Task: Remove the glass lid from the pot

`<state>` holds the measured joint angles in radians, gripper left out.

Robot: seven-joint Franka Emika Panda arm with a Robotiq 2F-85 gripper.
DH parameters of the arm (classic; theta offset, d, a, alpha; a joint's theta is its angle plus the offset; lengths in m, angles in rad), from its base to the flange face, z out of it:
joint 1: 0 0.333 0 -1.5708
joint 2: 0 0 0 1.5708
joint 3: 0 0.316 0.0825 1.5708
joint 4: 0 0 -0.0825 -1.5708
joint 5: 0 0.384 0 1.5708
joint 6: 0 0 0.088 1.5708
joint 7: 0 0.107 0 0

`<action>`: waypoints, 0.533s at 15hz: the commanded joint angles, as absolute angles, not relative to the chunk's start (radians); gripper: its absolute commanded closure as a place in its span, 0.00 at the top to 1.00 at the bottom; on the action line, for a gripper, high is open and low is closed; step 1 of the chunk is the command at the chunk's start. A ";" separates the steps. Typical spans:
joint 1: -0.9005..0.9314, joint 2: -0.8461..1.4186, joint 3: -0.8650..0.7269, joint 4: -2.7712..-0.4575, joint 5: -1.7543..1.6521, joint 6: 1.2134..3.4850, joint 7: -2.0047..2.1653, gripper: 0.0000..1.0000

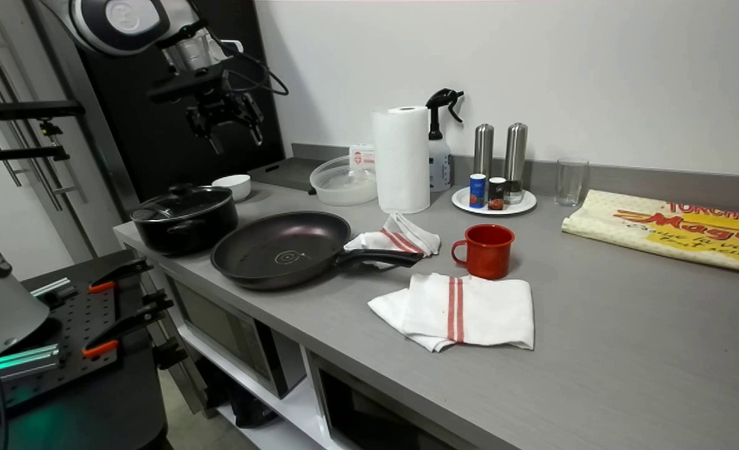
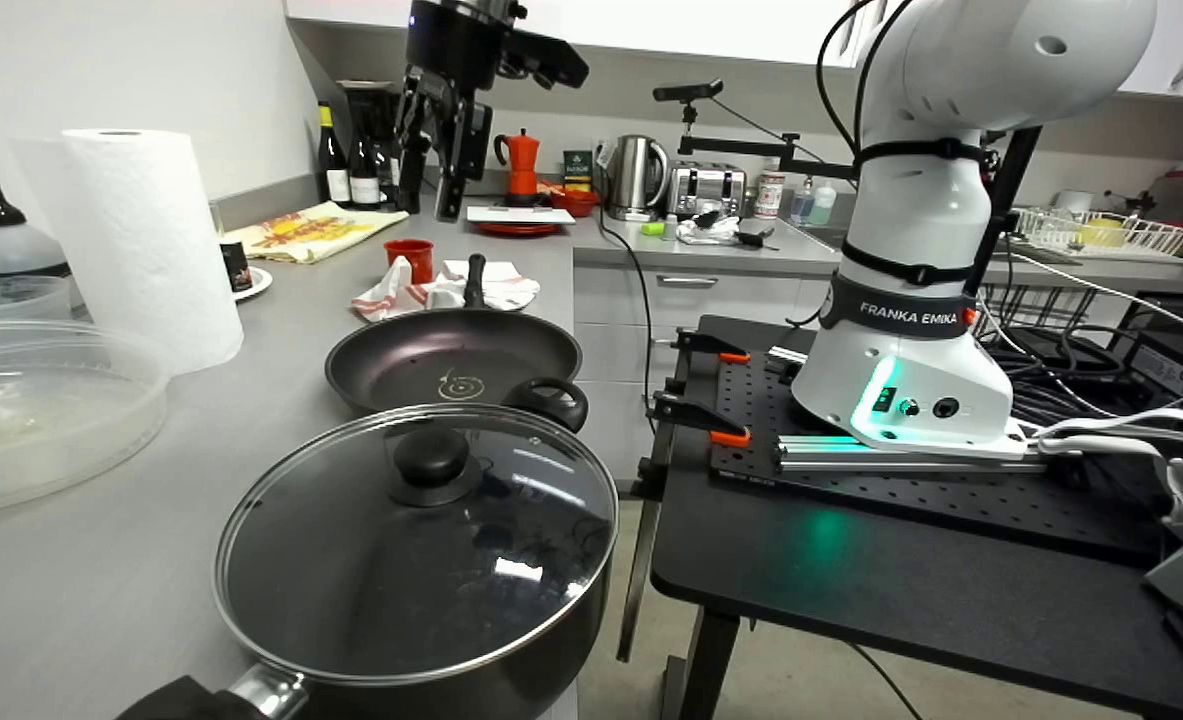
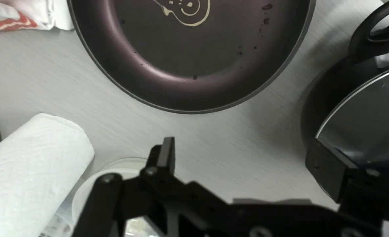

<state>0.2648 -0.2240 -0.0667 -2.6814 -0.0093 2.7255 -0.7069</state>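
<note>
**Claw [image 3: 243,154] hung high; lid [image 2: 391,570] lay below, off to one side**

Claw was spread, w/ nothing held. Lid sat on pot [image 1: 212,229], at R edge of wrist view, partly hidden by claw. Round, so no long axis; knob [image 2: 431,457], the likely grip pt, didn't show there. Next move prob. called for sideways travel potward, then down.
</note>
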 commanded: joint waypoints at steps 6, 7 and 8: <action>0.314 -0.121 0.114 -2.707 -0.013 2.863 -0.626 1.00; 0.317 -0.107 0.133 -2.697 -0.020 2.867 -0.609 1.00; 0.321 -0.096 0.148 -2.687 -0.022 2.867 -0.596 1.00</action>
